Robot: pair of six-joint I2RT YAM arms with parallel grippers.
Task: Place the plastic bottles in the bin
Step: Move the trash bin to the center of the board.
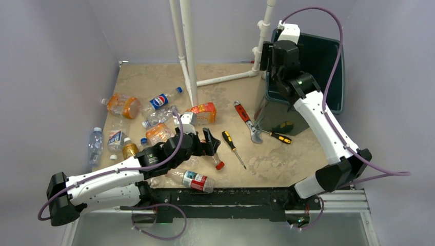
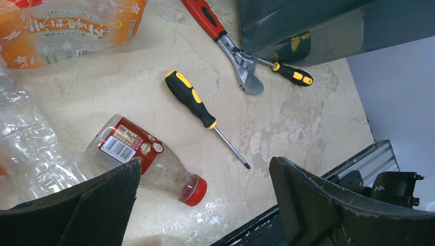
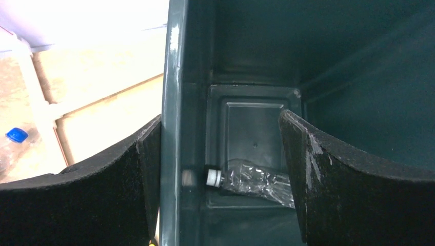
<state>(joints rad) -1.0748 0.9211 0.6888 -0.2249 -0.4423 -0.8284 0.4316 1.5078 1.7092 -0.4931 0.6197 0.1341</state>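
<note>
1. Where the table (image 1: 287, 164) meets the left wall, a loose cluster of plastic bottles (image 1: 117, 137) lies flat, all outside the bin. A far-left clear bottle (image 1: 95, 145) is outermost. An orange-tinted bottle (image 1: 123, 106) lies behind it, and a Pepsi bottle (image 1: 163, 99) lies further right.
2. A red-labelled bottle (image 1: 195, 179) lies at the table's near edge, just beside the left arm.
3. An orange-labelled bottle (image 1: 204, 111) lies flat behind the left wrist, near the foot of the white pipe frame (image 1: 187, 46).
4. The left gripper (image 1: 211, 146) has its fingers (image 2: 107, 205) spread wide and grasps nothing. It hangs over a red-capped bottle (image 2: 146, 159) lying on its side on the table. There is no contact between finger and bottle.
5. A yellow-and-black screwdriver (image 1: 233, 148) lies just right of that bottle, apart from it.
6. A red-handled wrench (image 1: 249, 122) lies further right, its jaw end touching or crossing the shaft of a second screwdriver (image 1: 277, 136) at the foot of the bin.
7. The bin (image 1: 320, 56) stands at the far right corner of the table.
8. The right gripper (image 3: 218, 123) is above the bin's left rim, fingers (image 3: 328, 174) wide apart and empty. In the wrist view the rim runs between them.
9. A crushed clear bottle (image 3: 251, 179) with a white cap lies on the bin's floor, below the right gripper.
</note>
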